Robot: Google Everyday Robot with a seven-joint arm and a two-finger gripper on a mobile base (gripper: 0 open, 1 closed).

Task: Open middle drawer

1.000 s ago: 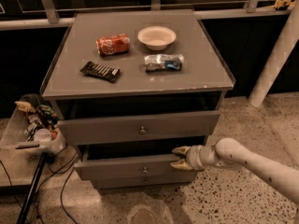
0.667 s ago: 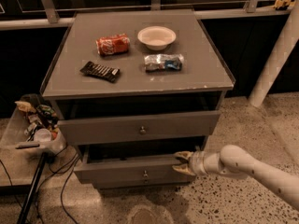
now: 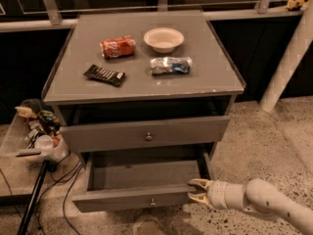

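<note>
The middle drawer [image 3: 122,199] is the pulled-out grey drawer with a small round knob at centre. Its shallow grey inside [image 3: 146,173] shows. My gripper [image 3: 192,190] comes in from the lower right. It is at the drawer's right front corner, with one finger behind the front panel and one before it, clamped on the panel. The drawer above it [image 3: 146,133] is out only a little, with its knob showing. Whatever lies below the open drawer is hidden.
On the cabinet top [image 3: 215,77] lie a red can [image 3: 118,46], a white bowl [image 3: 163,38], a dark bar wrapper [image 3: 103,75] and a blue-silver packet [image 3: 170,65]. A bin of clutter [image 3: 36,131] on a stand with cables stands at the left. A white post [image 3: 288,62] rises at the right.
The middle drawer has slid further out toward the camera, and my gripper has moved with it at its right front corner.
</note>
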